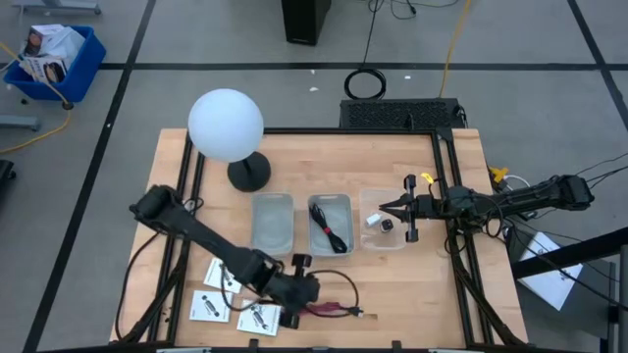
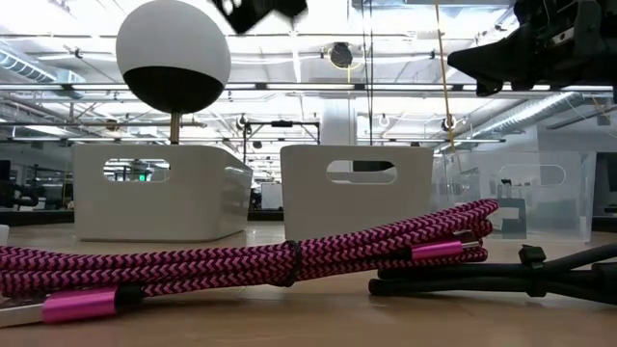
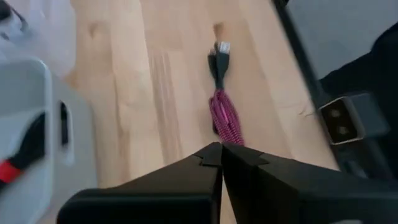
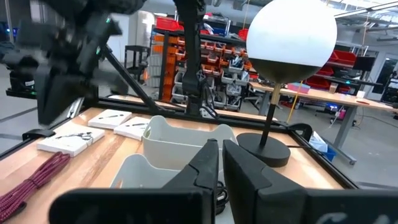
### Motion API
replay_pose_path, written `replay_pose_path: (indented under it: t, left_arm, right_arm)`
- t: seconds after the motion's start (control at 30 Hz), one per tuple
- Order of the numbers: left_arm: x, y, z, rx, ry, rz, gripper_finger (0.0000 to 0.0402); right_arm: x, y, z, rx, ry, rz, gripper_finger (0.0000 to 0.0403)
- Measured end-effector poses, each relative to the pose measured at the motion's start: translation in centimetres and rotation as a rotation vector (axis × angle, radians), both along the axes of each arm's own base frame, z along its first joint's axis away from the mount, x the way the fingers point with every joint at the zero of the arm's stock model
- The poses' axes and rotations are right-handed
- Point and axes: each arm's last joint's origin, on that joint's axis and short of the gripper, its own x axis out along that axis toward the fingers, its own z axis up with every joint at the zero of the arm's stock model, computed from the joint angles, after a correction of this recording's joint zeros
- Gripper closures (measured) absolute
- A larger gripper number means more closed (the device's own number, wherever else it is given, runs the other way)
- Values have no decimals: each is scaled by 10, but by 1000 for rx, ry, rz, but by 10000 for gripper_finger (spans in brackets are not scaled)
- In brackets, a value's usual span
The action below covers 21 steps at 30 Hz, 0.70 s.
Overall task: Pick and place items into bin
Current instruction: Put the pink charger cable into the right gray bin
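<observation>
Three white packets (image 1: 224, 275) (image 1: 209, 308) (image 1: 260, 316) lie flat near the table's near-left edge. A pink braided cable bundle (image 1: 332, 310) (image 2: 241, 260) (image 3: 225, 118) lies on the wood beside a black cable (image 2: 501, 280). My left gripper (image 1: 312, 289) (image 3: 221, 150) hovers shut above this bundle, high in the low view (image 2: 255, 10). A black-and-red cable (image 1: 331, 227) lies in the middle bin. A tiny white piece (image 1: 373, 220) and a black cube (image 1: 388, 226) sit in the clear bin (image 1: 365, 238). My right gripper (image 1: 386, 210) (image 4: 221, 149) hangs shut over them.
A white globe lamp (image 1: 226, 126) (image 4: 291, 31) stands on its black base at the table's far left. An empty grey bin (image 1: 272, 222) sits left of the middle bin (image 1: 343, 201). The pink and black cables lie between the bins and the near edge.
</observation>
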Motion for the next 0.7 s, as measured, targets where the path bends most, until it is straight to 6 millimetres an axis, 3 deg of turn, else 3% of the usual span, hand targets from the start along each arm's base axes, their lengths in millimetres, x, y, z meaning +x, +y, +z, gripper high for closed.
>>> replay_pose_path:
  t: [0.2,0.33,0.7]
  left_arm:
    - [9,-5,-41,-24,127,40,380]
    - [13,0,-47,-99,176,111,355]
    - [17,0,-55,-184,219,148,165]
  right_arm:
    - [0,0,-1,0,9,0,383]
    - [0,0,-1,11,9,1,383]
    - [0,0,-1,8,10,0,383]
